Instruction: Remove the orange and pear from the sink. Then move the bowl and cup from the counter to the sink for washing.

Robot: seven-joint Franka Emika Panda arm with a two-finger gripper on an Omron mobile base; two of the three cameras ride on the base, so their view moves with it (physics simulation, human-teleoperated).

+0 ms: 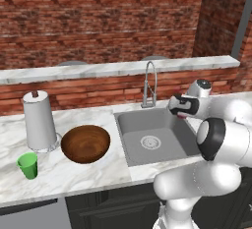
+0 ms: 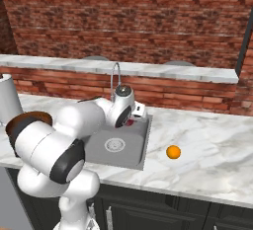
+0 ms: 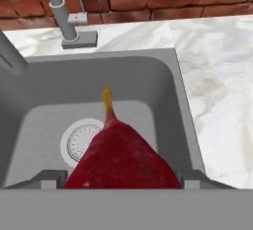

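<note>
Pear [image 3: 121, 157]: dark red, tapered end with yellow stem pointing away from the hand; sits between the two finger tips of the claw [image 3: 121, 178], held by them above the sink [image 3: 163, 76]; in the left base view a sliver of red shows under the claw [image 1: 181, 114] at the basin's right rear; in the right base view a red patch shows beside the wrist [image 2: 130, 121].

Claw: jaws stand wide, closed on the pear's broad body.

Sink: grey metal basin set in the counter [image 1: 88, 176]; round white-rimmed drain [image 1: 150, 142] on its floor; tall curved steel tap [image 1: 149, 85] at the rear edge.

Orange [image 2: 173, 152]: bright ball resting on the counter right of the sink, well apart from the basin rim.

Bowl [image 1: 85, 143]: dark brown wood, upright on the counter just left of the sink.

Cup [image 1: 28, 165]: bright green, upright, near the counter's front left, left of the bowl.

Paper towel roll [image 1: 39, 121]: white, upright on a stand, behind the cup and just beside the bowl.
</note>
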